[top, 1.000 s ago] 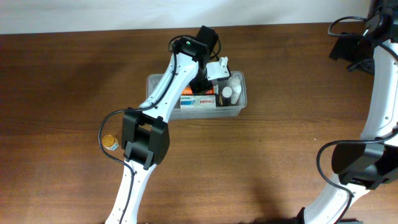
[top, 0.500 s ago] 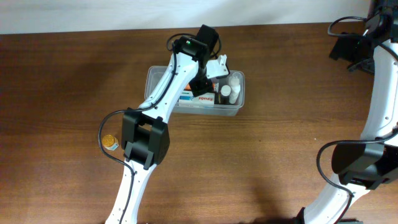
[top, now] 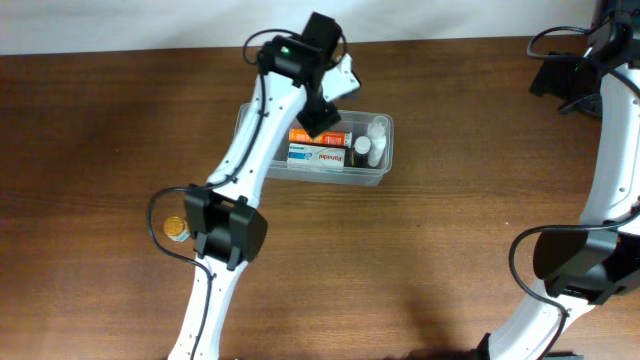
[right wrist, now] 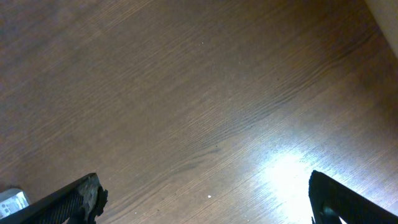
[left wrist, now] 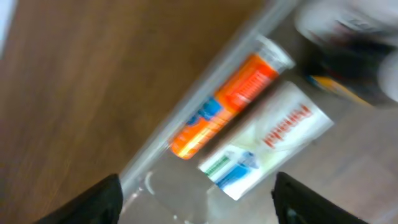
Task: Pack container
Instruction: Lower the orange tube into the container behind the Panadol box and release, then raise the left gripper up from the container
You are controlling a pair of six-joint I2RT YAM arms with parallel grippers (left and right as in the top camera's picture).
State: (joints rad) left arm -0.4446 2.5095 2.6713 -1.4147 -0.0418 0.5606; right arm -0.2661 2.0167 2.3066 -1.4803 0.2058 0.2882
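**Overhead view.** You see the container [top: 243, 128], a clear rectangular tub, on the bench [top: 450, 250] toward the far side, a little left of centre, its long side running across. Inside it an orange tube [top: 320, 137] lies along the far wall. A white box [top: 318, 156] with red lettering lies just beside it on the near side. Small white bottles [top: 366, 148] stand at the right end. Your left hand [top: 322, 106] hangs above the far wall of the tub. A round yellow item [top: 176, 228] sits on the bench well to the left, beside the left arm's black middle joint.

**Left wrist view.** The frame is blurred. The left hand's two fingertips [left wrist: 87, 202] stand wide apart at the lower corners with nothing between them. The tube and box lie below, parallel and touching. The items at the upper right are too smeared to tell apart.

**Right wrist view.** Your right hand [right wrist: 205, 208] is spread open and empty over bare wood, well apart from the tub.
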